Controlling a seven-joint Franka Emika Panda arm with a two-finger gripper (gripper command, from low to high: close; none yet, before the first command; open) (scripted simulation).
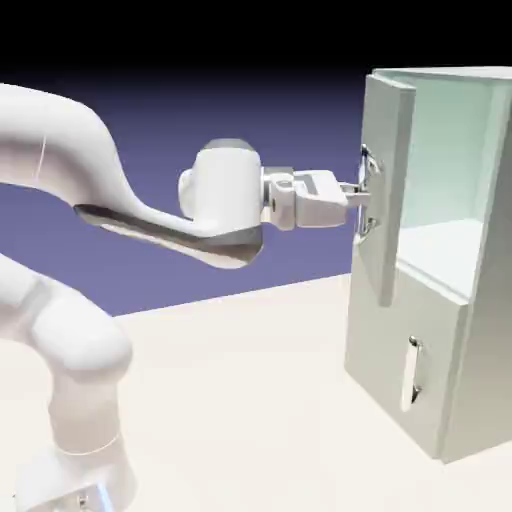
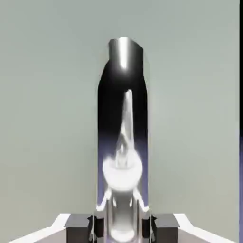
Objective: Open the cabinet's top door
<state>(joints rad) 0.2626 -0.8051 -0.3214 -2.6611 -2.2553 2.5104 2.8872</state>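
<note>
Fingers clenched on top door's silver bar handle, right of frame; door swung ajar, cabinet interior showing.

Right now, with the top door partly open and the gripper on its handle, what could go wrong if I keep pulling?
1. The gripper is shut on the handle, a smooth bar; the fingers might slide along it or slip off as the pull direction changes.
2. The top door swings on a hinge; a straight pull could strain the grip.
3. The cabinet stands loose on the table; a hard tug might drag it.
</note>
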